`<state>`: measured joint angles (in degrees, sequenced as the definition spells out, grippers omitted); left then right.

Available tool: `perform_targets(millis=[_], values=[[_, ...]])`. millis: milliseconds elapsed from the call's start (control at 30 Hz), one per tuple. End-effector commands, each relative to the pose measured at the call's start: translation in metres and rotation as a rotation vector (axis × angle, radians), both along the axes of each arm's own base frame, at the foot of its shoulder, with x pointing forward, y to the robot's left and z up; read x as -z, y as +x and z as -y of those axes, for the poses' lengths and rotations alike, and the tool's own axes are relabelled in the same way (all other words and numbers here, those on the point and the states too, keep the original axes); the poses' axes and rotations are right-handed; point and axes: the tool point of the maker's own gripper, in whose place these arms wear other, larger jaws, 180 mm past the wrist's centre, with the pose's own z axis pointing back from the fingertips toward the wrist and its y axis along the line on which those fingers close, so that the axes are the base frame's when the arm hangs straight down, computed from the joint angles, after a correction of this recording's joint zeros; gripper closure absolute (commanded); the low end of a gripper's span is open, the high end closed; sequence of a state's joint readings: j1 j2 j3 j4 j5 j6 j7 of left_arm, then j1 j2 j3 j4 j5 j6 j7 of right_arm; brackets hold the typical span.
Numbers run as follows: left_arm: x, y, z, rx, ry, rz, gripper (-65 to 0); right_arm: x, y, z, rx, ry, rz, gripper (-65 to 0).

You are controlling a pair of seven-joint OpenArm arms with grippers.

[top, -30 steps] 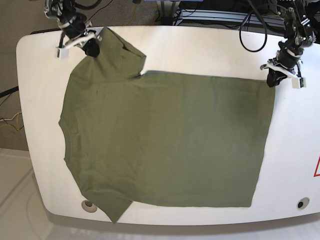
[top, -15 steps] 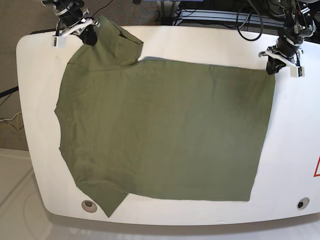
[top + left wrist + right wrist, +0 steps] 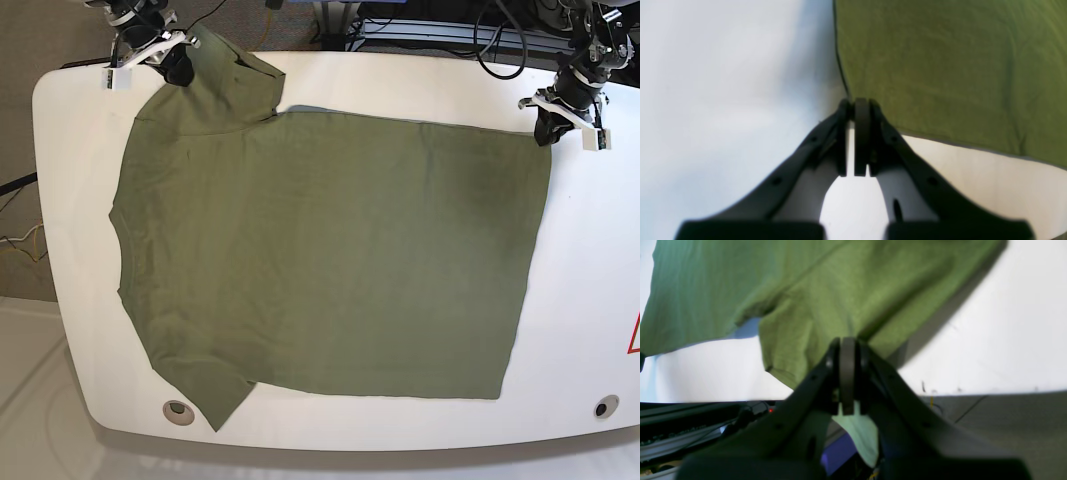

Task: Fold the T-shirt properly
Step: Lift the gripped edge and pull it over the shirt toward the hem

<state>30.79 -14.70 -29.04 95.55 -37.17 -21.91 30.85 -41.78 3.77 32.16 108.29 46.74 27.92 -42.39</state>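
Two corners are pinched, both along the table's (image 3: pixel 600 250) far edge. My right gripper (image 3: pixel 172 62) is clamped on the shirt (image 3: pixel 320 250) at the far sleeve, near the far-left corner as the base view shows it; my left gripper (image 3: pixel 548 128) is pressed together on the far hem corner, near the far-right corner.

From both grips the shirt spreads toward the near edge, its far side lifted and taking up most of the table. Its long axis runs left to right, neck end under my right arm, hem under my left (each arm is nearest its own end).

I judge the coming move turns on that: everything to fold over lies nearward of my jaws. Bare table is narrow at the far edge, wider past the hem, and the near sleeve almost reaches the near edge.
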Motion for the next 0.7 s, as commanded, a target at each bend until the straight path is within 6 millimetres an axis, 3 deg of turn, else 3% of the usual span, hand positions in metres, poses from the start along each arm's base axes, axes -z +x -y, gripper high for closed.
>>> perform_targets(millis=[0,467,600,667], values=[[-0.023,0.015,-0.008,0.011,0.030,0.072,0.0,-0.011,0.012,0.010,-0.003,-0.024,0.051,0.0],[-0.043,0.016,-0.022,-0.004,0.071,0.108,0.0,-0.013,0.007,0.028,0.027,-0.064,0.043,0.0],[-0.048,0.016,-0.022,-0.004,0.078,0.115,0.0,-0.015,0.008,0.029,0.031,-0.066,0.048,0.0],[-0.053,0.016,-0.018,0.013,0.089,0.120,0.0,-0.017,0.013,0.019,0.025,-0.043,0.068,0.0]])
